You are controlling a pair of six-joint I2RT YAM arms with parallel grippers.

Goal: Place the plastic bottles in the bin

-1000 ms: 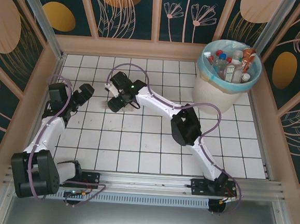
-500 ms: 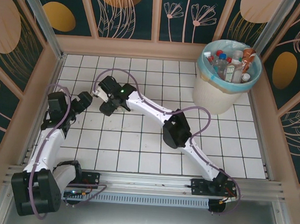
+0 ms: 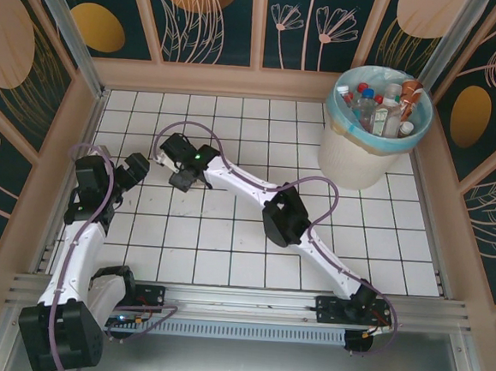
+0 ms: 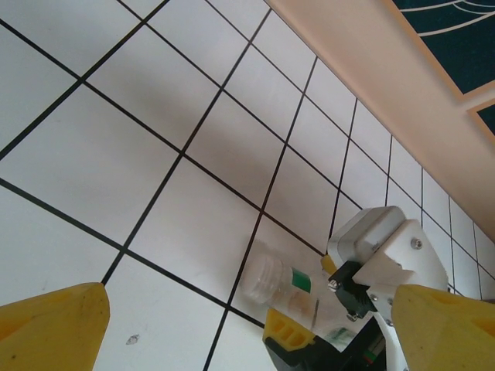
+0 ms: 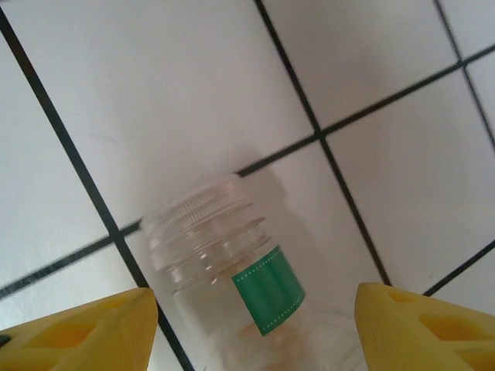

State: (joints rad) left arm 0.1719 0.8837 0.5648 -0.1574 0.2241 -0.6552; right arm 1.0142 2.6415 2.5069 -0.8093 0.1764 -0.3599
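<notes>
A clear plastic bottle (image 5: 232, 286) with a clear ribbed cap and a green label patch lies on its side on the white tiles. My right gripper (image 5: 255, 309) is open, with one yellow finger on each side of the bottle and gaps on both sides. The left wrist view shows the same bottle (image 4: 280, 283) under the right gripper (image 4: 371, 255). My left gripper (image 4: 247, 309) is open and holds nothing, a short way left of it. From above, the right gripper (image 3: 179, 171) and left gripper (image 3: 136, 168) are close together. The bin (image 3: 353, 155) at the back right holds several bottles (image 3: 383, 106).
A peach-coloured wall rail (image 4: 371, 85) runs along the back of the tiled floor. The right arm's elbow (image 3: 284, 223) stretches across the middle of the floor, with a purple cable looped above it. Patterned walls close in the left, back and right sides.
The right arm has reached further left, bringing its gripper over the bottle. The left arm has drawn back slightly towards the left wall.
</notes>
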